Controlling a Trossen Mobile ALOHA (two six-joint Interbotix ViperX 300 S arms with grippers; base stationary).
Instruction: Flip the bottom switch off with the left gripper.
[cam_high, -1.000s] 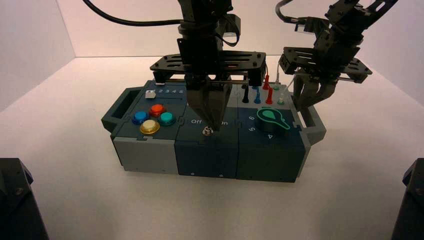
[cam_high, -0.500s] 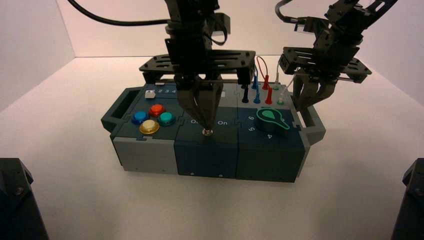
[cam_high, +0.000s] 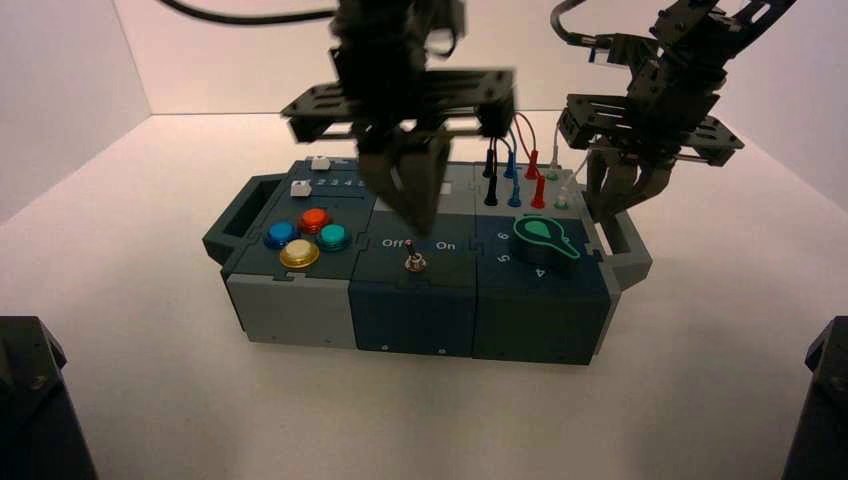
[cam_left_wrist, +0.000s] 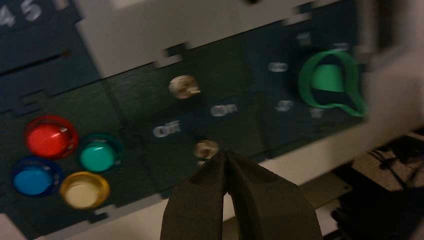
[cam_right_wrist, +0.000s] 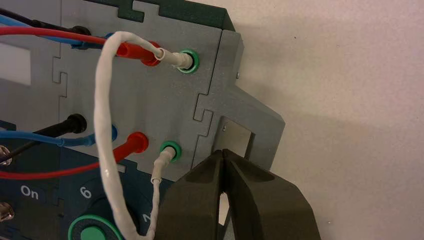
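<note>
Just below the left gripper (cam_high: 421, 228), bottom switch (cam_high: 413, 262), apart, jaws pressed together

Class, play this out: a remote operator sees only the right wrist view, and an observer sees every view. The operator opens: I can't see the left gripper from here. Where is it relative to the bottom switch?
Observer: The left gripper hangs above the middle panel of the box, near the bottom switch.
Operator: My right gripper sits by the box's right end. Are the left fingers open?
Observer: No. The left wrist view shows its fingers shut into a wedge.
Operator: Is it touching the switch?
Observer: No. The high view shows the tip raised clear of it.
</note>
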